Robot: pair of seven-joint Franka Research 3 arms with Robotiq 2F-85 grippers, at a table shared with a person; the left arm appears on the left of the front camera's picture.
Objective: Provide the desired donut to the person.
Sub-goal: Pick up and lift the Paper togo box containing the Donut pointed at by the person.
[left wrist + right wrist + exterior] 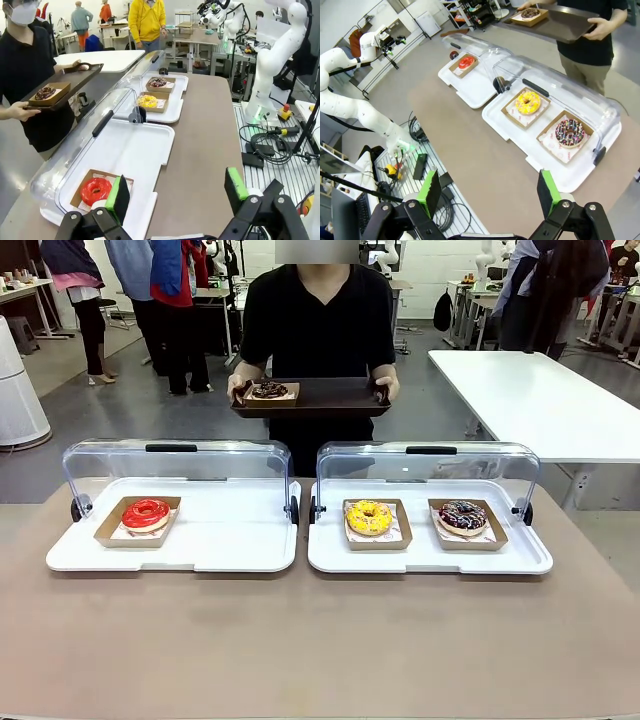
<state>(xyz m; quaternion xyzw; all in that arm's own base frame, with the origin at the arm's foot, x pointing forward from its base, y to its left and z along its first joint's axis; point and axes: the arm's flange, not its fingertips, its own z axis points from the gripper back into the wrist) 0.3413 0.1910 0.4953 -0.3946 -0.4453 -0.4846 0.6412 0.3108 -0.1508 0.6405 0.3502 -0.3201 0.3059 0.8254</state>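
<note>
Donuts on the table, one on the person's (318, 320) brown tray (335, 398)

On the table (320, 640), the red donut (146, 513) sits in the left white tray (230, 540), and the yellow donut (369, 517) and sprinkled chocolate donut (462, 516) sit side by side in the right white tray (420, 558), clear lids raised. At the far side the person holds the brown tray, a dark donut (269, 390) at its left end. The left tool (176, 180) and right tool (489, 175) both gape wide, holding nothing.
</note>
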